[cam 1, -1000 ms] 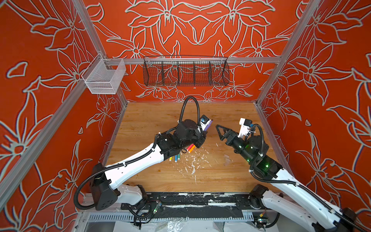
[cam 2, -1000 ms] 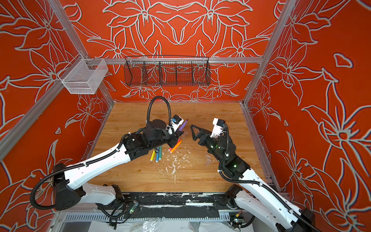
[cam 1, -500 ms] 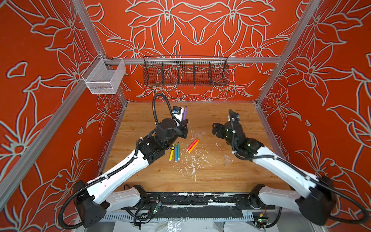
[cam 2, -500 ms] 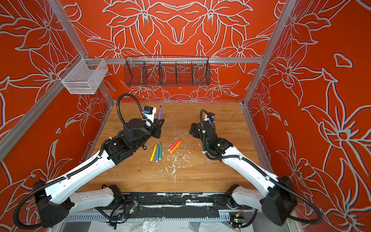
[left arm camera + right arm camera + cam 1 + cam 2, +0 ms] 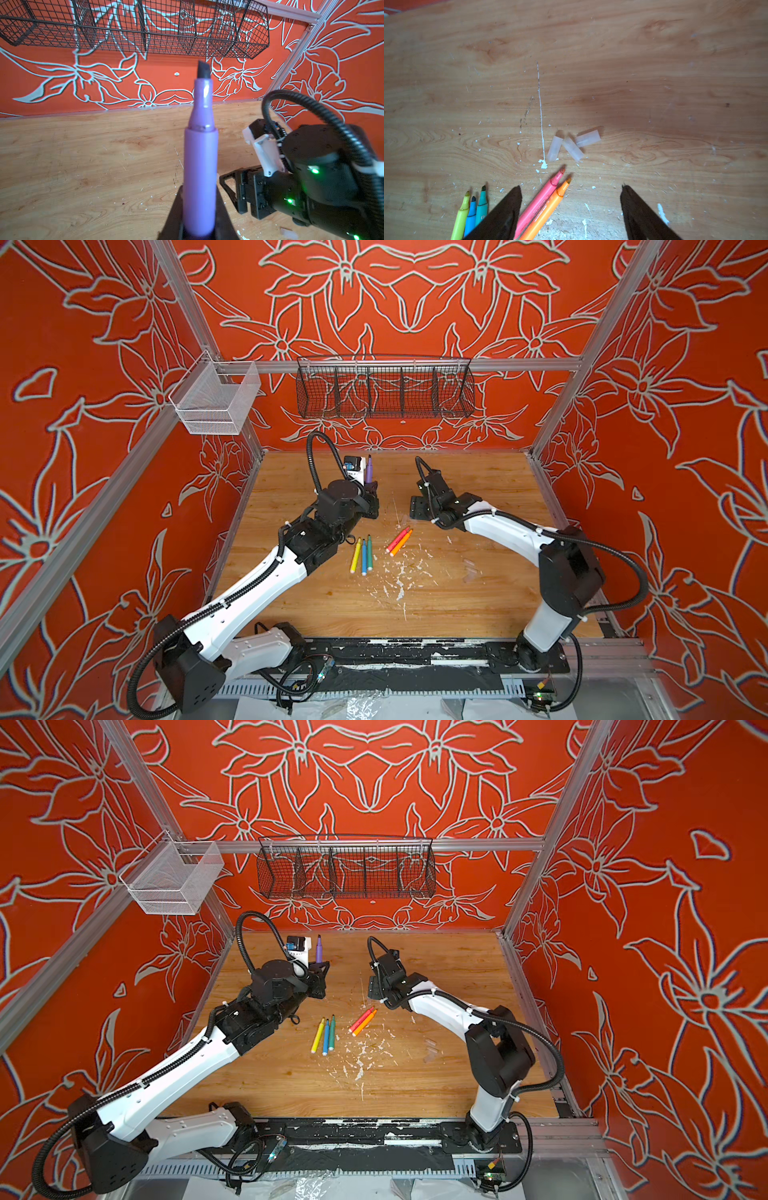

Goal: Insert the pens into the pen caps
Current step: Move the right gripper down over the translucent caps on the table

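My left gripper [image 5: 370, 490] [image 5: 199, 199] is shut on the purple pen [image 5: 369, 471] [image 5: 318, 951] [image 5: 200, 158], held upright with its dark tip up near the back left of the table. My right gripper [image 5: 417, 511] [image 5: 570, 187] points down at the table, open and empty. Three clear pen caps [image 5: 572, 148] lie together just beyond the tips of the pink pen [image 5: 544, 197] [image 5: 397, 539] and orange pen [image 5: 551, 207] [image 5: 402, 544]. Yellow [image 5: 355, 556], blue [image 5: 364, 558] and green [image 5: 369, 553] pens lie side by side to the left. The right gripper hides those caps in both top views.
More faint clear caps [image 5: 471, 569] [image 5: 430, 1045] lie on the wood under the right forearm. White paint flecks [image 5: 400, 578] dot the wooden table [image 5: 478, 489] in front of the pens. A black wire basket [image 5: 384, 386] and a white mesh basket [image 5: 216, 402] hang on the walls.
The left arm has drawn back and to the left, turning the purple pen upright. The right gripper has swung from facing the left gripper to pointing down over the caps and pens.
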Controlling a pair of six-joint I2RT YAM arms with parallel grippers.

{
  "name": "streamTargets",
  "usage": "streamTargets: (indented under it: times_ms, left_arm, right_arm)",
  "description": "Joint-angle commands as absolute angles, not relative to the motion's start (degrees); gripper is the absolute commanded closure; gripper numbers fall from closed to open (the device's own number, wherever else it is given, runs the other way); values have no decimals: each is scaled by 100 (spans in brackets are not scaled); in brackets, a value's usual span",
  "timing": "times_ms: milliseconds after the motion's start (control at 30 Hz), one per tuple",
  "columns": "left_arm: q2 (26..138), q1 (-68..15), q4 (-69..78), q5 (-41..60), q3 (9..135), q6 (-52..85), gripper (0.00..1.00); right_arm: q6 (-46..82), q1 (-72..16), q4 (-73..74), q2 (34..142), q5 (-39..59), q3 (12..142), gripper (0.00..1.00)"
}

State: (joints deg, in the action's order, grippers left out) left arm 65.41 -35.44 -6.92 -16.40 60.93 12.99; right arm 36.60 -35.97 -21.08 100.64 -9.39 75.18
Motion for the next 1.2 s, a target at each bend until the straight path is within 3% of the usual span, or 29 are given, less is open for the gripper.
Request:
streamTargets:
  times_ms: [0,200,267,333,400,633,1167]
  left_arm:
    - [6426,-3498,-580,-1586,6073,1329,100]
    - [6298,-3490,-625,-1591,6023,1339,100]
    - [6250,-3490,-604,-1590,5996,1334,100]
    - [6224,-3492,-581,-1580,5973,1330,100]
    - [6227,-3489,-556,-1590,5967,1319,100]
    - [6311,-3480,-596,-1571,6010,1303,100]
    - [6293,-3452,-606,-1582,6020,1261,100]
  right_arm:
    - [3546,-3578,-2518,10475,-666,7957,26]
    - [3504,-3581,-3010,11246,-1130,8807,39]
    - [3488,-3577,-3348,11585,-1423,9229,61]
    - [3422,-3579,-3660,11937,-1547,9684,91]
    - [3384,-3571,-3920,12227,-1630,10083,100]
    - [3359,-3449,-4218,12858,-1454,10804,100]
    - [3242,-3301,-4123,13306,-661,10960,100]
